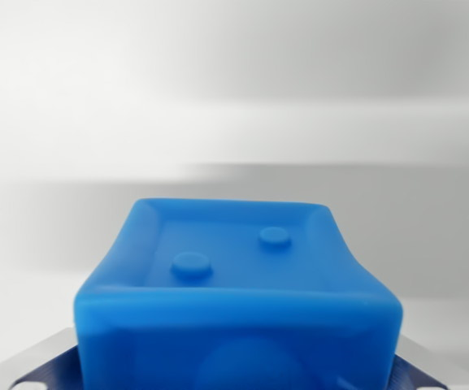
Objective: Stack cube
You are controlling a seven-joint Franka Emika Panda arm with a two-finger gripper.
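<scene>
Cube [238, 305], glossy blue, two round studs

Pale grey metal claw [234, 378] fingers [31, 366] at the bottom edge, dark blue inner faces, small white dots.

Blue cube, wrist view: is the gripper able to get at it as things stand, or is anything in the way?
Probably yes. The blue cube fills the lower frame right at the gripper, nothing between them, apparently already held. The fingertips are mostly hidden, so the grasp itself can't be confirmed. Background is blurred.
</scene>
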